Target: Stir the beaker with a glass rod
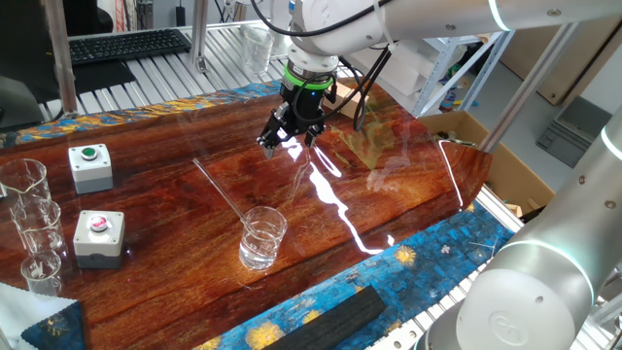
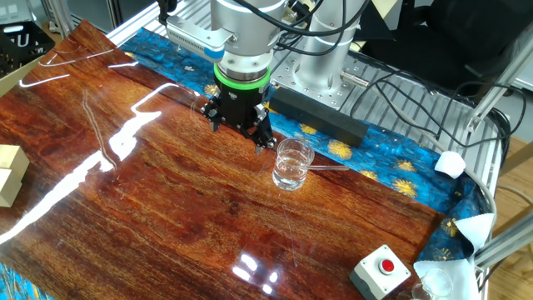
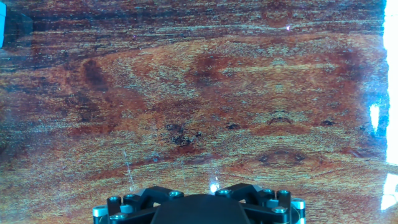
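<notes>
The beaker [image 1: 262, 236] is a short clear glass standing on the wooden table near its front edge; it also shows in the other fixed view [image 2: 291, 162]. The glass rod [image 1: 219, 190] stands slanted in the beaker, lower end inside, leaning on the rim, upper end pointing away to the back left; it also shows in the other fixed view [image 2: 331, 167]. My gripper [image 1: 289, 139] hangs above the table behind and to the right of the beaker, apart from it, fingers spread and empty [image 2: 241, 133]. The hand view shows only bare wood and the gripper's base [image 3: 199, 208].
Three clear beakers [image 1: 34, 228] are grouped at the table's left edge. Two grey button boxes [image 1: 89, 167] [image 1: 99, 236] stand beside them. A black bar [image 1: 340, 316] lies on the blue cloth in front. A cardboard box [image 1: 486, 156] sits off the right side.
</notes>
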Available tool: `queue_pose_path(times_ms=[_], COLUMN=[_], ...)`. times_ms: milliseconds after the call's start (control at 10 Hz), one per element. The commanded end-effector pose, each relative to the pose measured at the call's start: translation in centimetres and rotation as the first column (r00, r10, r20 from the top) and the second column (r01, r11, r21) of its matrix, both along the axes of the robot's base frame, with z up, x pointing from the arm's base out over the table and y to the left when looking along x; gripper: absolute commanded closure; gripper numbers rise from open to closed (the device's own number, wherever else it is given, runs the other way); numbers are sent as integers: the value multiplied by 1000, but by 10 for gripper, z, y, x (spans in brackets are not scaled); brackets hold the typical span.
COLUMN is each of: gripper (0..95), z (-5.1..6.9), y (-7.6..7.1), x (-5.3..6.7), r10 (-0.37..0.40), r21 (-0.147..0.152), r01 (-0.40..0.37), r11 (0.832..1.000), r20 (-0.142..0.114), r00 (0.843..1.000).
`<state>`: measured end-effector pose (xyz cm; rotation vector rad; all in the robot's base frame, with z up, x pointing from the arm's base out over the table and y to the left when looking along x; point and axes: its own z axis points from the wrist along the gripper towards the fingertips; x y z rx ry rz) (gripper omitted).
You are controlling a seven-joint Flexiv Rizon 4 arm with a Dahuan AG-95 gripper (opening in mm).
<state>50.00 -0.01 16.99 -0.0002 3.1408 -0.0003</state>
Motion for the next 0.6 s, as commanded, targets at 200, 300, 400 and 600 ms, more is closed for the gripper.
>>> queue_pose_path(times_ms=[200, 300, 400, 600], gripper=[950, 950, 950, 950], z=[0, 0, 0, 0], y=[0, 0, 0, 0], x=[0, 0, 0, 0], r10=[-146, -140, -136, -138], r21=[47, 47, 48, 50], r01=[145, 139, 134, 137], r11=[988, 989, 990, 989], r20=[24, 30, 33, 29], r00=[989, 990, 990, 990])
